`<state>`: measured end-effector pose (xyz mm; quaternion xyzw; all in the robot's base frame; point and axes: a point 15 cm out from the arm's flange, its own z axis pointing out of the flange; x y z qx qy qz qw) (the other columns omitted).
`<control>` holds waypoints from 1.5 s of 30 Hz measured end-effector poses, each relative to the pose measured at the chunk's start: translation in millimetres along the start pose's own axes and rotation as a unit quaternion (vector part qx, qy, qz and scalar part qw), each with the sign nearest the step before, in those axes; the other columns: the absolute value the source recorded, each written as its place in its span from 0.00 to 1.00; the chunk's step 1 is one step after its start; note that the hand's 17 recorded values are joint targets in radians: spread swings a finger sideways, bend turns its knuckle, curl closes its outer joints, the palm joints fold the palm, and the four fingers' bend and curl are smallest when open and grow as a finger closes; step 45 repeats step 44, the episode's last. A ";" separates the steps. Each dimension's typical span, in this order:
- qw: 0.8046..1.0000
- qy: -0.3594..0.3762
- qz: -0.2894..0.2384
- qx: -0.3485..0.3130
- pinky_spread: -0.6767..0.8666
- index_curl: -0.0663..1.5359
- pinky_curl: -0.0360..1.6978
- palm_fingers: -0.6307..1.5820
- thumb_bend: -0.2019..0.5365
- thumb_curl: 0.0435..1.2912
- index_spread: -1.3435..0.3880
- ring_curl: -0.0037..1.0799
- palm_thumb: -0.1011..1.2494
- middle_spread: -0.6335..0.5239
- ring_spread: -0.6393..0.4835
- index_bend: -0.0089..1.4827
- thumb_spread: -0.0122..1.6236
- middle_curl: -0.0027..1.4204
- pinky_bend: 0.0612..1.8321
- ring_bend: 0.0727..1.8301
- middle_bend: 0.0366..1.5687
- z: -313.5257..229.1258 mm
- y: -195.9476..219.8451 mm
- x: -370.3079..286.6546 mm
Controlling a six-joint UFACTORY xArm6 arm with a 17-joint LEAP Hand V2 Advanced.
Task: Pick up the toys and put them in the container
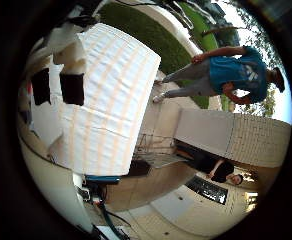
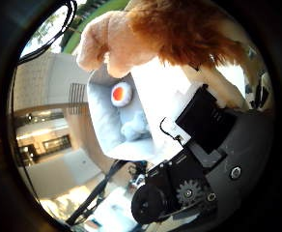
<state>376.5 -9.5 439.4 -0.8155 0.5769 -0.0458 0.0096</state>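
A furry brown and tan plush toy [image 2: 155, 39] fills one side of the right thumb side palm view, very close to the palm. My hand [image 2: 204, 159] shows there as black and grey geared parts, its fingers curled against the toy. Beyond the toy, a white round toy with an orange spot [image 2: 122, 106] lies in a pale blue-grey container. In the right little finger side palm view, white and black fingers [image 1: 56, 85] reach in over the white striped tablecloth [image 1: 111, 95]. The container is open, with toys inside.
The cloth-covered table stands outdoors on a paved patio [image 1: 166, 170], with lawn [image 1: 161, 35] beyond. A low light wall [image 1: 236, 135] stands beside the table. A house front [image 2: 44, 135] shows in the thumb side view.
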 end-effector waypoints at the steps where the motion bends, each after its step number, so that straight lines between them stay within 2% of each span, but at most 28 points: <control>1: 1.000 -0.016 -0.015 0.013 0.54 0.38 0.49 0.65 0.25 0.51 0.15 0.77 0.80 0.36 0.47 0.41 0.72 0.77 0.84 0.80 0.79 -19.9 8.5 -25.2; 10: 0.997 -0.062 -0.054 0.004 0.53 0.47 0.51 0.63 0.24 0.53 0.11 0.78 0.76 0.36 0.47 0.42 0.71 0.77 0.85 0.82 0.82 -26.7 13.0 -114.5; 12: 0.995 -0.070 -0.066 -0.016 0.53 0.49 0.51 0.63 0.25 0.54 0.11 0.78 0.76 0.37 0.47 0.42 0.71 0.77 0.85 0.82 0.82 6.6 10.6 -152.8; 15: 0.996 -0.071 -0.050 -0.014 0.53 0.52 0.52 0.60 0.20 0.53 0.10 0.78 0.70 0.36 0.47 0.42 0.71 0.77 0.85 0.82 0.82 31.7 1.0 -160.9; 18: 0.997 -0.070 -0.031 0.005 0.53 0.56 0.52 0.62 0.23 0.51 0.10 0.76 0.70 0.37 0.48 0.44 0.72 0.75 0.83 0.82 0.80 56.0 -15.9 -163.8; 20: 0.997 -0.070 -0.018 0.007 0.56 0.59 0.50 0.62 0.23 0.49 0.14 0.70 0.68 0.39 0.53 0.44 0.72 0.70 0.80 0.75 0.73 77.5 -23.1 -164.2; 21: 0.997 -0.069 -0.014 -0.001 0.57 0.60 0.49 0.59 0.23 0.48 0.17 0.68 0.68 0.40 0.54 0.43 0.72 0.68 0.79 0.72 0.69 86.8 -23.5 -164.3; 23: 0.997 -0.069 -0.013 -0.022 0.60 0.60 0.50 0.36 0.23 0.47 0.27 0.67 0.66 0.43 0.62 0.36 0.72 0.61 0.78 0.66 0.49 101.0 -22.0 -164.7; 24: 0.997 -0.069 -0.015 -0.034 0.63 0.59 0.49 0.22 0.23 0.46 0.33 0.64 0.66 0.46 0.67 0.32 0.72 0.55 0.73 0.60 0.39 108.3 -20.6 -165.1; 25: 0.996 -0.069 -0.018 -0.048 0.64 0.56 0.46 0.18 0.23 0.45 0.36 0.57 0.65 0.49 0.71 0.27 0.72 0.50 0.69 0.53 0.32 113.0 -17.1 -165.4; 28: 0.992 -0.070 -0.028 -0.097 0.68 0.49 0.40 0.17 0.23 0.43 0.42 0.44 0.65 0.56 0.77 0.17 0.71 0.42 0.61 0.41 0.20 126.5 -3.5 -166.2; 31: 0.992 -0.073 -0.039 -0.100 0.71 0.42 0.35 0.20 0.24 0.41 0.46 0.36 0.66 0.62 0.82 0.10 0.70 0.35 0.53 0.32 0.11 127.3 -3.0 -164.6; 40: 0.996 -0.072 -0.043 -0.036 0.74 0.33 0.30 0.24 0.24 0.39 0.51 0.31 0.66 0.66 0.84 0.10 0.69 0.29 0.47 0.27 0.07 59.4 4.5 -160.1; 45: 0.996 -0.073 -0.040 -0.037 0.74 0.32 0.28 0.27 0.24 0.39 0.52 0.31 0.67 0.65 0.84 0.12 0.69 0.28 0.44 0.26 0.08 24.9 24.6 -154.2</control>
